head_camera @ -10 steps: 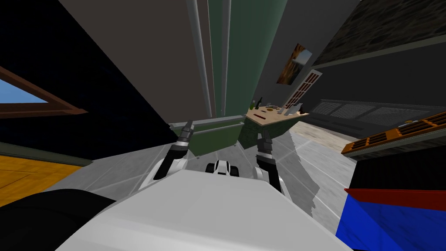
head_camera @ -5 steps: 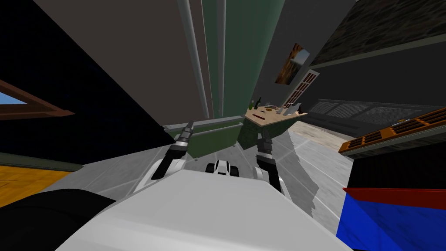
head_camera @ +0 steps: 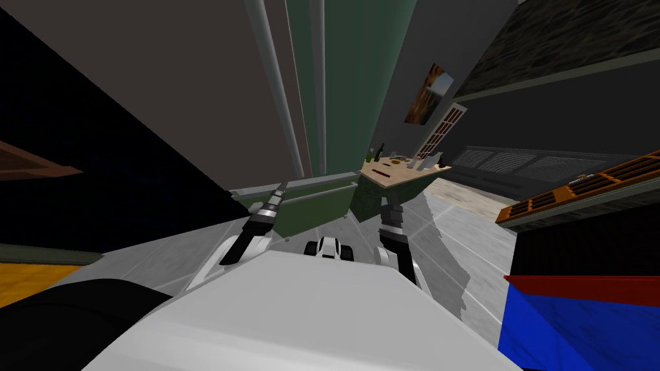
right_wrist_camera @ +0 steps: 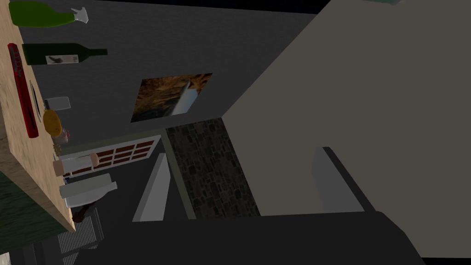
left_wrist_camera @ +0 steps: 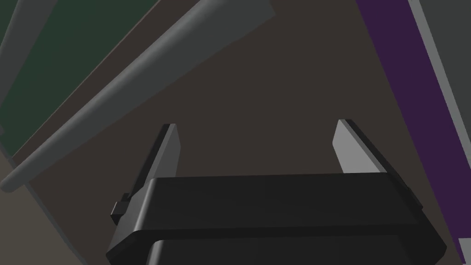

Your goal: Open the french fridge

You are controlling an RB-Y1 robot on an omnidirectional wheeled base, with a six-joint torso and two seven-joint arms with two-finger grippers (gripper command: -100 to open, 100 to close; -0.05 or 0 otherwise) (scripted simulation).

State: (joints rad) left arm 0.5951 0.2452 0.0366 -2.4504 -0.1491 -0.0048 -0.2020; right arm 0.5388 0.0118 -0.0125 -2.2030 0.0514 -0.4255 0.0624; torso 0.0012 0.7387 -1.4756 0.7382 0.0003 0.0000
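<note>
The fridge stands right in front of me, with a brown-grey left door [head_camera: 193, 96] and a green right door [head_camera: 361, 77]. Each door carries a long grey bar handle [head_camera: 274, 84] beside the middle seam. Below them is a green drawer [head_camera: 316, 206]. My left gripper [head_camera: 281, 189] is open at the foot of the left door. In the left wrist view its fingers [left_wrist_camera: 255, 131] face the brown-grey door panel [left_wrist_camera: 257, 83], with the bar handle [left_wrist_camera: 138, 87] off to one side and untouched. My right gripper [head_camera: 390, 207] hangs open and empty [right_wrist_camera: 244, 154] near the green cabinet's corner.
A wooden counter [head_camera: 399, 171] with bottles [right_wrist_camera: 60, 54] and small items stands right of the fridge. A wooden rack [head_camera: 580, 190] and a blue-and-red block [head_camera: 580, 322] lie at the right. A black area [head_camera: 77, 129] lies left of the fridge. The floor is grey tile [head_camera: 451, 245].
My view has swung right, so the fridge and the window at the left have slid leftward. The left arm sits slightly lower against the door. Both grippers stay open.
</note>
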